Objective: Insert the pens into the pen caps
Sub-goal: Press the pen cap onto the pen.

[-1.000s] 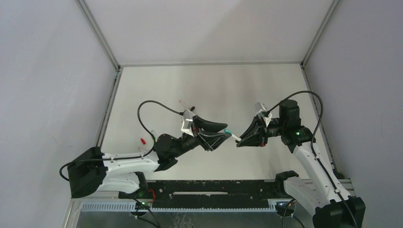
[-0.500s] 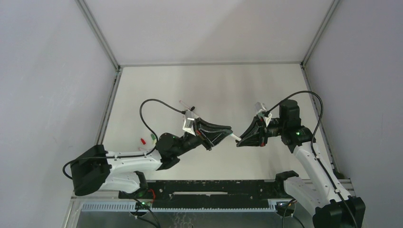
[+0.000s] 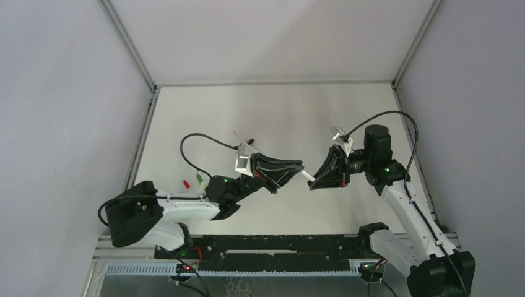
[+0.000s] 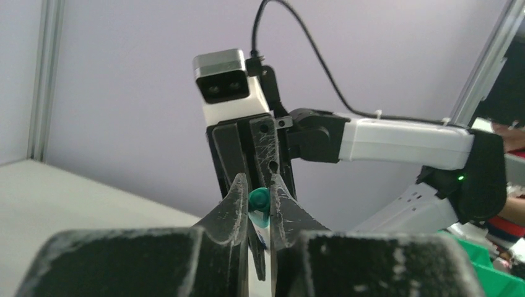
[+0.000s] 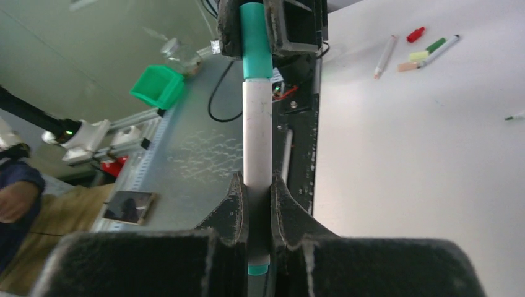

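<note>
Tabletop (image 3: 266, 111), pale, matte and flat, enclosed by grey panel walls, with two black-and-white jointed arms mounted at its near edge. Left arm (image 3: 186, 210) reaches rightward, right arm (image 3: 402, 207) reaches leftward, and the two meet nose to nose above the middle of the table, clear of the surface. Left gripper (image 3: 301, 166), black, two-fingered: scuffed fingertips (image 4: 238, 197) drawn close together and clamped on a short cylindrical teal plastic pen cap (image 5: 255, 37), held at their very ends. Right gripper (image 3: 311, 184), black, two-fingered: fingers (image 5: 236, 204) pressed tight on either side of a thin white-barrelled marker pen (image 5: 257, 136), gripped near its rear end, where a small teal plug (image 5: 258, 269) shows just past them. Pen and cap lie on one straight line between the two grippers. In the right wrist view the cap butts directly onto the forward end of the barrel with no gap visible, and the writing tip is out of sight. Square green plastic bin (image 5: 158, 86), off the table beyond the metal rail. Loose stock on the table's left side, near the left arm: one white pen with a peach tip (image 5: 385, 55); one thinner white pen with a dark tip (image 5: 452, 40); one small red cap (image 5: 415, 34), lying apart from the rest; three further short caps close together, green (image 5: 435, 45), yellow-green (image 5: 419, 55) and peach (image 5: 407, 65), just beside the thinner pen.
</note>
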Robot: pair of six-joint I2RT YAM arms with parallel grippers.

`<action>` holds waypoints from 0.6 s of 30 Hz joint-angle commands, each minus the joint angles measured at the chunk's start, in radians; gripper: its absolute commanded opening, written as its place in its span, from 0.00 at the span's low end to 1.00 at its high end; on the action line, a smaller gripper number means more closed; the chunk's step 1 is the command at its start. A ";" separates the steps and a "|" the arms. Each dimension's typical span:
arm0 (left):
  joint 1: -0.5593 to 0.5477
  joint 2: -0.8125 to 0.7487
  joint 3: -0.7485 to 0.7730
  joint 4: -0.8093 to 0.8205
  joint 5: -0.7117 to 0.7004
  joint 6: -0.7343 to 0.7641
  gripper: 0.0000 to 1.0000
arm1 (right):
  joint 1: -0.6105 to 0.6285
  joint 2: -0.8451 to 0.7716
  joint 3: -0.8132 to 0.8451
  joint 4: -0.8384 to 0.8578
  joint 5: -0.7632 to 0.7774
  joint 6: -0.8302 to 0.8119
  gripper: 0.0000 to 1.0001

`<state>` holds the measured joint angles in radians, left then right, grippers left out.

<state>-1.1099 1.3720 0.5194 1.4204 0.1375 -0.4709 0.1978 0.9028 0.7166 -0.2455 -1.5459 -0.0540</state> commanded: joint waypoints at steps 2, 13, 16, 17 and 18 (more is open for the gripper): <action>-0.031 0.119 0.009 -0.027 0.180 -0.051 0.00 | 0.088 0.082 0.207 -0.058 0.012 0.160 0.00; -0.060 0.144 0.050 -0.370 0.177 -0.195 0.00 | 0.135 0.077 0.414 -0.293 0.319 -0.001 0.00; -0.099 0.162 0.073 -0.446 0.139 -0.222 0.00 | 0.161 0.045 0.424 -0.287 0.482 -0.055 0.00; -0.112 0.169 0.079 -0.444 0.139 -0.229 0.00 | 0.161 0.045 0.423 -0.285 0.505 -0.060 0.00; -0.123 0.183 0.090 -0.432 0.139 -0.241 0.00 | 0.159 0.047 0.420 -0.279 0.509 -0.058 0.00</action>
<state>-1.0885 1.4158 0.6144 1.5154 0.0353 -0.6666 0.3054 0.9535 1.0691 -0.5766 -1.2972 -0.0139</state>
